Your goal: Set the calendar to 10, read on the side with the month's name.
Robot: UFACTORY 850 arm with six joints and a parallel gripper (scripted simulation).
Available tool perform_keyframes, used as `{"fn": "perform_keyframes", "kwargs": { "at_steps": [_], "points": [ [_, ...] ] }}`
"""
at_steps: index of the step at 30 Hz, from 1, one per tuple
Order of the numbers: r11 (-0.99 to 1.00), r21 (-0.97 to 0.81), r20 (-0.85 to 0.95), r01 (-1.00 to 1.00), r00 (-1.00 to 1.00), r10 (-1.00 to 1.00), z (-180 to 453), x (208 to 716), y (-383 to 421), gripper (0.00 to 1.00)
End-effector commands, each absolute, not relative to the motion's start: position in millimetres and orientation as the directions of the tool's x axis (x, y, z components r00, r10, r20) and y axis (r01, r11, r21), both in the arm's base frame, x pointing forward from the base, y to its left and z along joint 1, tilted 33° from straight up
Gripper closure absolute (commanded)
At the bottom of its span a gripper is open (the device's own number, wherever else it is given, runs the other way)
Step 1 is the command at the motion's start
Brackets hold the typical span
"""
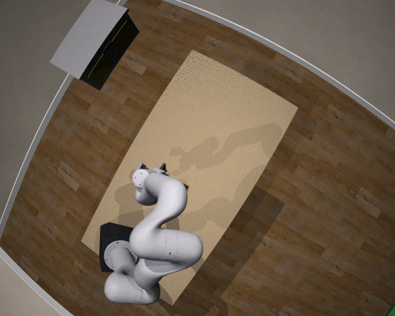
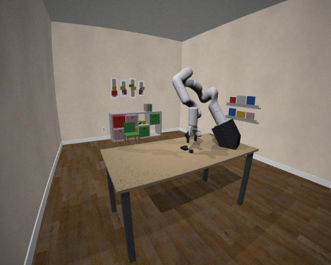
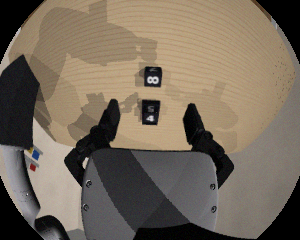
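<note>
With my hand spread wide and holding nothing above the tabletop, two dark cubes lie below between my fingers, one just beyond the other; tray not discernible

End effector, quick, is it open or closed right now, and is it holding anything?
End effector: open wide, holding nothing; it hangs above a dark cube on the table.
</note>
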State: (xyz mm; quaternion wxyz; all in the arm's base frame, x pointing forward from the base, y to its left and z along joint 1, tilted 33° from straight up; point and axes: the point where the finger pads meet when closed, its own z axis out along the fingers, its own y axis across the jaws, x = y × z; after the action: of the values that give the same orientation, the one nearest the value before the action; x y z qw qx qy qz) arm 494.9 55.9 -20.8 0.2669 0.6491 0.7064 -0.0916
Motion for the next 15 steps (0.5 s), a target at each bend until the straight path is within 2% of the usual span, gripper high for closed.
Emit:
{"fn": "perform_keyframes", "kwargs": {
  "at_steps": [1,7,8,15],
  "points": [
    [0.140,0.218,-0.495,0.966,-0.014,0.869,-23.2,496.0,54.7,0.00],
    [0.137,0.219,-0.495,0.966,-0.011,0.869,-28.3,497.3,51.8,0.00],
    [0.137,0.219,-0.495,0.966,-0.011,0.869,-28.3,497.3,51.8,0.51],
    [0.137,0.219,-0.495,0.966,-0.011,0.869,-28.3,497.3,51.8,0.51]
  ]
}}
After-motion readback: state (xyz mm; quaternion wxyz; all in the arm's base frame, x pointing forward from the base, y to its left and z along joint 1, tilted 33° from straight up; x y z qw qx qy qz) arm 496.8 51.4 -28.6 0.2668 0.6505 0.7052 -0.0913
